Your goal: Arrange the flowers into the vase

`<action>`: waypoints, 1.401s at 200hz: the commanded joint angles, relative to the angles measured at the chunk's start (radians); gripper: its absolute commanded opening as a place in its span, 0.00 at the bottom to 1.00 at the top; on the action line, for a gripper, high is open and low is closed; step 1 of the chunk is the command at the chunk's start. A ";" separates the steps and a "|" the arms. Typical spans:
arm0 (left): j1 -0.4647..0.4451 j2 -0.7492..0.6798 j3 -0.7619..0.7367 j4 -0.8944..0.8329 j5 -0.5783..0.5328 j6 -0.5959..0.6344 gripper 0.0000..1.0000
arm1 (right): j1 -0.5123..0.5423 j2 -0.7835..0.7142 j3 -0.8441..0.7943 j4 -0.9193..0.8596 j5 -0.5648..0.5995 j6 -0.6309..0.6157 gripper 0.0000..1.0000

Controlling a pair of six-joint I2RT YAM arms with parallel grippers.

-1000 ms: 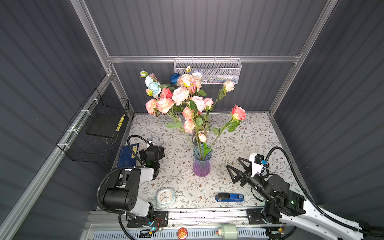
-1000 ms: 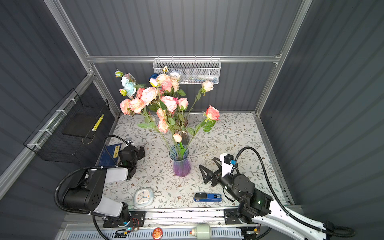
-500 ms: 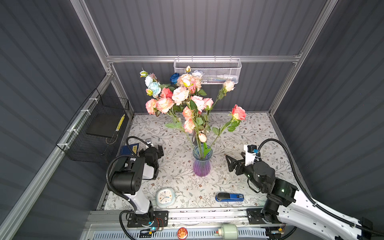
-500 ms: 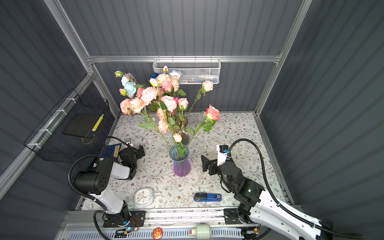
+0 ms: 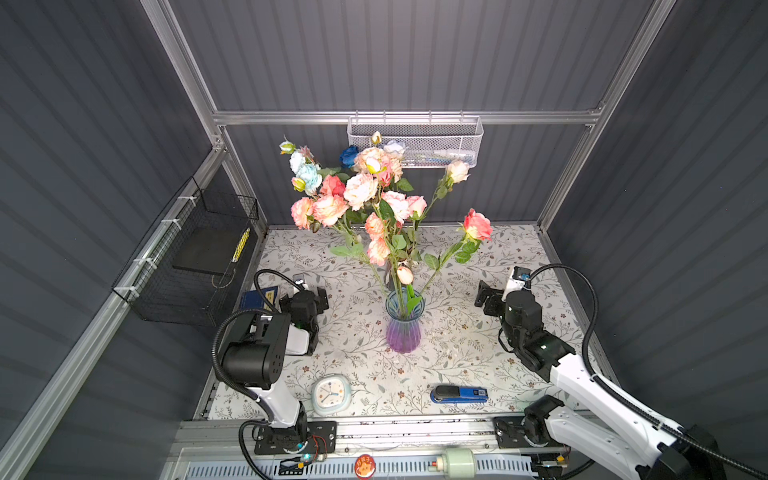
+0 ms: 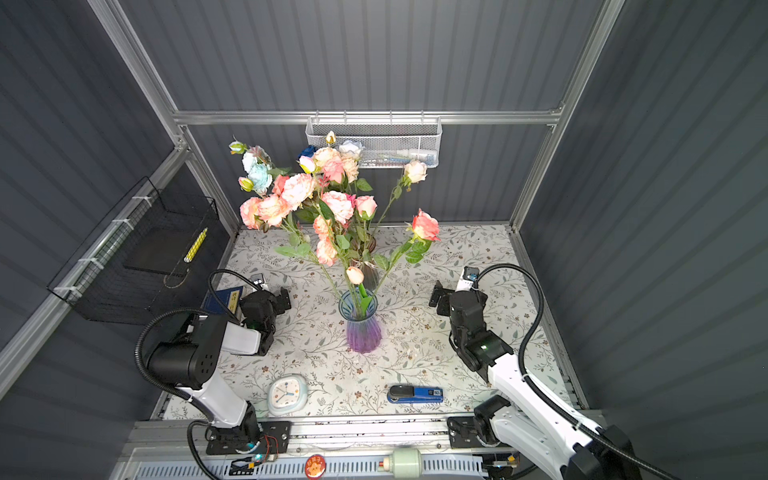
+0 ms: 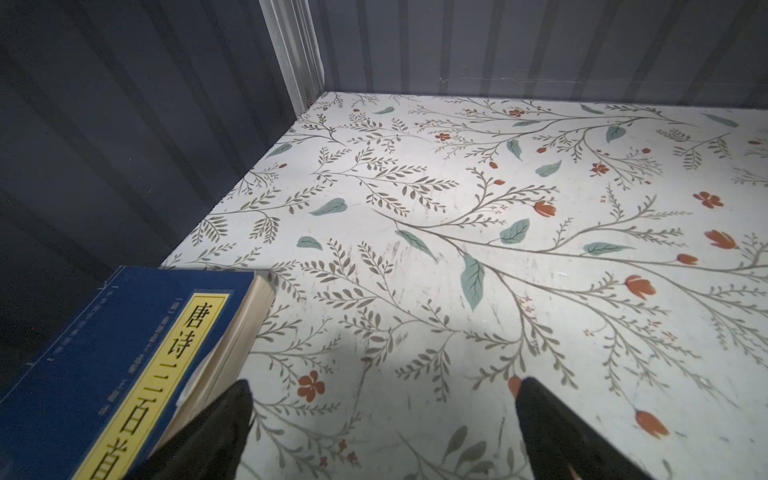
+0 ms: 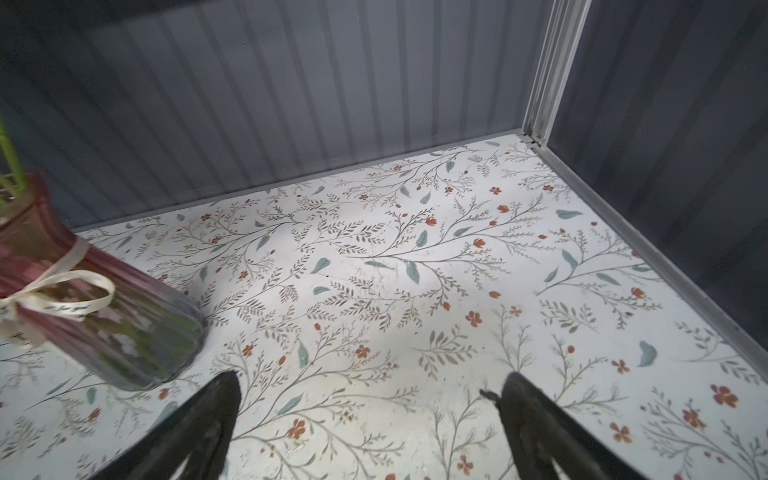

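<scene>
1. The right hand (image 5: 484,297) is spread wide and empty. It has pulled back from the front of the desk (image 5: 478,249) and now hangs low to the right of the vase (image 5: 402,328), well apart from it.
2. The left hand (image 5: 311,293) is spread too and holds nothing. Its arm has folded up at the elbow, and the hand has stayed just beside the book (image 7: 124,353).
3. The flowers (image 5: 361,195) stand upright, their stems down in the vase at the middle of the desk. Some stems sit in a second vase (image 8: 83,316) just behind it.
4. I can see no flower lying loose on the desk, and neither hand carries one.
5. I take both arms to be drawing off to rest, so the arranging looks finished, or very nearly.
6. The bunch fans out wide, with one rose (image 5: 477,224) leaning towards the right arm. A careless move there could still catch it and tip the vase.
</scene>
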 commanded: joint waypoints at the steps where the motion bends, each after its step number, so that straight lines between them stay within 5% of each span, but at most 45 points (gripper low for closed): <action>1: -0.005 0.008 0.011 0.000 -0.015 0.009 1.00 | -0.062 0.073 -0.021 0.251 -0.008 -0.212 0.99; 37: -0.005 0.010 0.012 0.000 -0.014 0.009 1.00 | -0.192 0.247 -0.041 0.363 0.009 -0.282 0.99; 84: -0.005 0.009 0.011 0.000 -0.014 0.008 1.00 | -0.338 0.399 -0.115 0.562 -0.229 -0.291 0.99; 149: -0.005 0.009 0.013 -0.001 -0.015 0.008 1.00 | -0.522 0.478 -0.108 0.613 -0.546 -0.194 0.99; 174: -0.005 0.009 0.011 0.000 -0.015 0.009 1.00 | -0.520 0.527 -0.205 0.852 -0.544 -0.198 0.99; 187: -0.005 0.010 0.012 0.000 -0.014 0.008 1.00 | -0.522 0.490 -0.175 0.724 -0.510 -0.184 0.99; 280: -0.005 0.010 0.011 0.000 -0.015 0.009 1.00 | -0.519 0.505 -0.195 0.794 -0.506 -0.185 0.99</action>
